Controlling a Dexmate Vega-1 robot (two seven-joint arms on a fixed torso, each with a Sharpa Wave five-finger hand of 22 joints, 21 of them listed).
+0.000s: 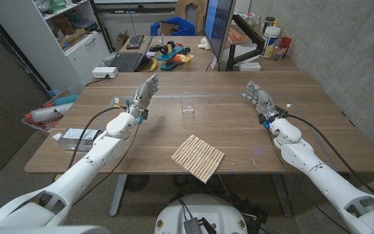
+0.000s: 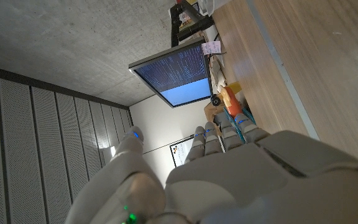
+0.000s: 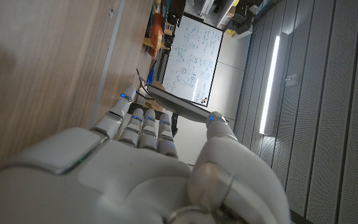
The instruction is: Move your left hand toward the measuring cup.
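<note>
A small clear measuring cup (image 1: 187,108) stands upright on the wooden table (image 1: 239,140), near the middle and a little toward the far side. My left hand (image 1: 144,95) is raised above the table to the cup's left, fingers straight and apart, holding nothing; a clear gap separates it from the cup. In the left wrist view the palm of this hand (image 2: 229,174) shows with fingers extended. My right hand (image 1: 259,99) is up on the right side, fingers apart and empty, also seen from the palm side in the right wrist view (image 3: 142,168).
A slatted wooden mat (image 1: 198,156) lies near the table's front edge. A clear plastic package (image 1: 76,138) sits at the front left. A monitor on an arm (image 1: 221,32), a laptop (image 1: 125,62) and clutter stand on the far desk.
</note>
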